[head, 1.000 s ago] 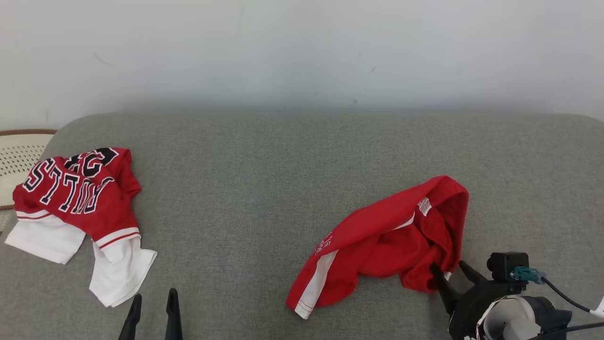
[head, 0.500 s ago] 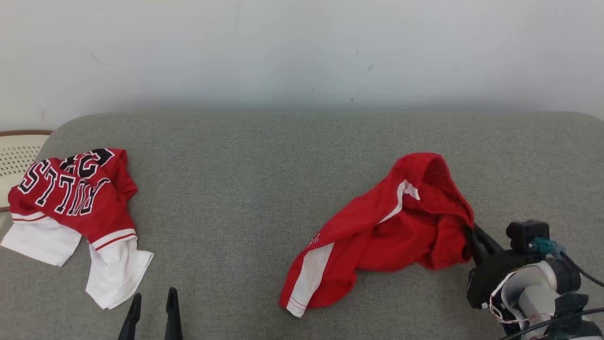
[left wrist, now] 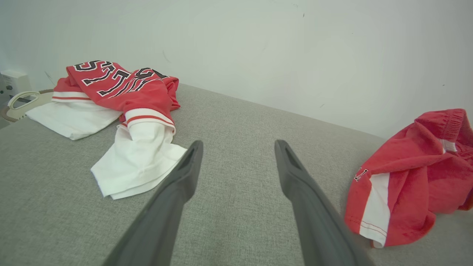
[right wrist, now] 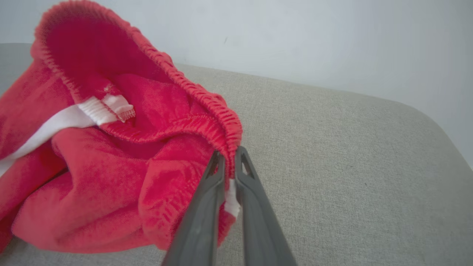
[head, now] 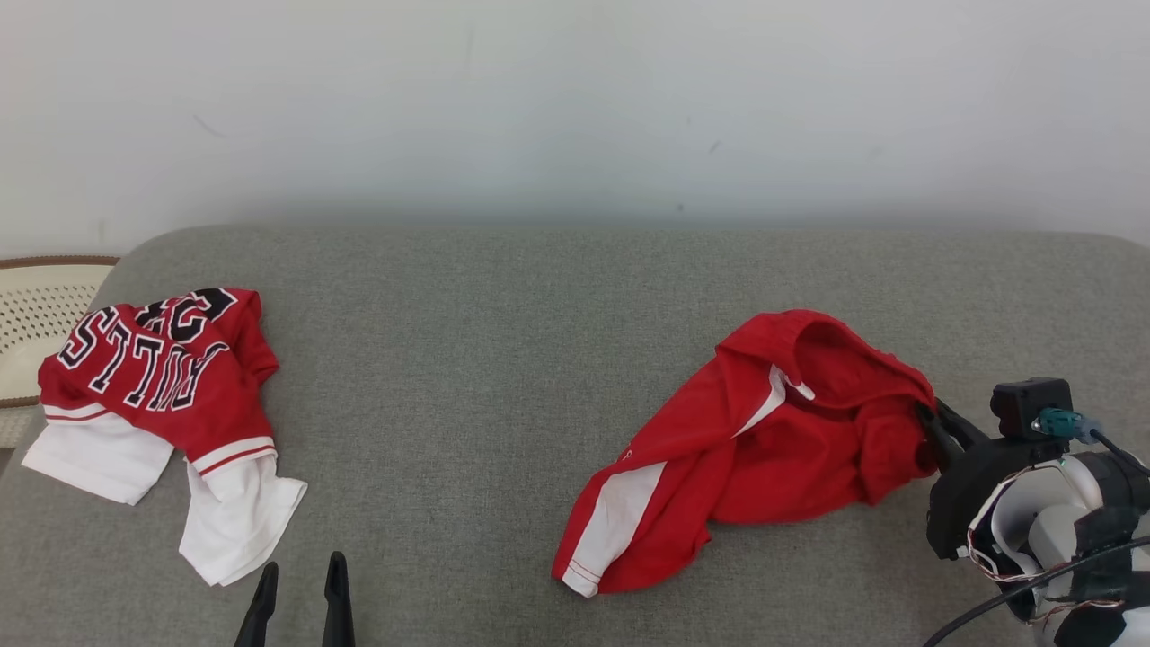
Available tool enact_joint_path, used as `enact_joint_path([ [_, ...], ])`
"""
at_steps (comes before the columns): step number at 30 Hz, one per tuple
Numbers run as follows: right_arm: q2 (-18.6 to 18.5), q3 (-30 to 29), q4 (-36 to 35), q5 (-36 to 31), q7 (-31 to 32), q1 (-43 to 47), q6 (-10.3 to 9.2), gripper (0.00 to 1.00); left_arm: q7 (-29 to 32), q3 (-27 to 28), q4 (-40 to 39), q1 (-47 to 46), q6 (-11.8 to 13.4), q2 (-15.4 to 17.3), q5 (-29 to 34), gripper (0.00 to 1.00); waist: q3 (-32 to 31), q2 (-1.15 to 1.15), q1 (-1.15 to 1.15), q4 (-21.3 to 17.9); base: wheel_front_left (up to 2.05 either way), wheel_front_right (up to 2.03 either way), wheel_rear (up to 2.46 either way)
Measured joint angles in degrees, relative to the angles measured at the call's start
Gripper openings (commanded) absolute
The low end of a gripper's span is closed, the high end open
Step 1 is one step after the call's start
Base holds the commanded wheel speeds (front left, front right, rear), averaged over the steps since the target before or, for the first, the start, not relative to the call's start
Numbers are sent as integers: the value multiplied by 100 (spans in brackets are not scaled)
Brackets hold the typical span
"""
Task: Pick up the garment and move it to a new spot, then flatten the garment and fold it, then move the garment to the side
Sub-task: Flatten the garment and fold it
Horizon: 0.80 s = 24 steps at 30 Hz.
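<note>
The red shorts lie on the right half of the grey cushion, and I have them by the waistband. My right jaws are narrow, pinched onto the gathered elastic edge, with a bit of white fabric caught between the two fingers. That end of the shorts is drawn up towards my right wrist, so the waist opening gapes and a small white label shows inside. The leg end with the white side stripe trails away to my left and rests flat on the cushion.

My left jaws stand wide and hold nothing. Their fingers hover low over bare cushion near the front edge, well apart from the shorts.

Beyond them, on the far left of the cushion, lies a crumpled red jersey with black and white lettering and white sleeves. A pale perforated thing with a brown rim sits just past that corner. A plain white wall runs behind the cushion.
</note>
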Motion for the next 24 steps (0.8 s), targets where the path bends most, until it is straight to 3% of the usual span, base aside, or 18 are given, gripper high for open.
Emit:
enact_joint_path([
  [1,-21,24,5,75,-2,23,0,41,0,3,2,3,-2,0,0,100,-9,0,0,17,0,0,0],
  [2,-43,49,13,123,-9,33,0,100,0,10,2,9,-1,-1,0,100,-22,0,0,27,0,0,0],
  [11,-13,170,-193,467,-365,140,0,100,0,76,-22,59,3,0,0,100,-76,0,-1,-7,0,0,0],
  [24,63,554,-358,753,-266,80,0,100,0,45,-25,47,-47,-1,2,100,-17,0,-1,-46,0,0,0],
])
